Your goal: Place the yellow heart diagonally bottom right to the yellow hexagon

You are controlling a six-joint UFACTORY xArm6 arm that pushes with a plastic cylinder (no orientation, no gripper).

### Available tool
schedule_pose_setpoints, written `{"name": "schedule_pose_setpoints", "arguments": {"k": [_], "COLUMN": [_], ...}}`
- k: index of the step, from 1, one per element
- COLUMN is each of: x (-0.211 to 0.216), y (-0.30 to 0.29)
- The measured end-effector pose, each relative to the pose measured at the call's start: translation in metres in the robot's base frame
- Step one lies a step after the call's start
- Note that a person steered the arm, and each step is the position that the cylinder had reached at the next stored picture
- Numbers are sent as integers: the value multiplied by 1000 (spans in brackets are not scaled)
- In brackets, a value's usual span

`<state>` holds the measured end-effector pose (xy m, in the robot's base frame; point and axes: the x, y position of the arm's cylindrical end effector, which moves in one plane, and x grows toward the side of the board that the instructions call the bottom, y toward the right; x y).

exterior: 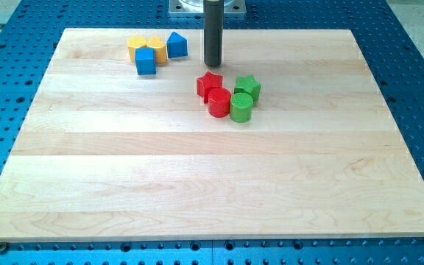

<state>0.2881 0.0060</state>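
Note:
Two yellow blocks sit side by side near the view's top left. The left one looks like the yellow hexagon (135, 46). The right one looks like the yellow heart (157, 47) and touches it. A blue cube (146, 62) sits just below them, against both. A blue wedge-shaped block (177, 46) stands right of the heart. My tip (212, 65) rests on the board right of the blue wedge-shaped block and just above the red star (209, 82), touching no block.
A cluster lies below and right of my tip: the red star, a red cylinder (219, 102), a green star (247, 87) and a green cylinder (241, 107). The wooden board (197, 184) lies on a blue perforated table.

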Motion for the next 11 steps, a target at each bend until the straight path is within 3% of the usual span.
{"name": "schedule_pose_setpoints", "arguments": {"k": [4, 6, 9, 10, 11], "x": [-38, -26, -56, -78, -67], "y": [-26, -150, -197, -244, -263]}}
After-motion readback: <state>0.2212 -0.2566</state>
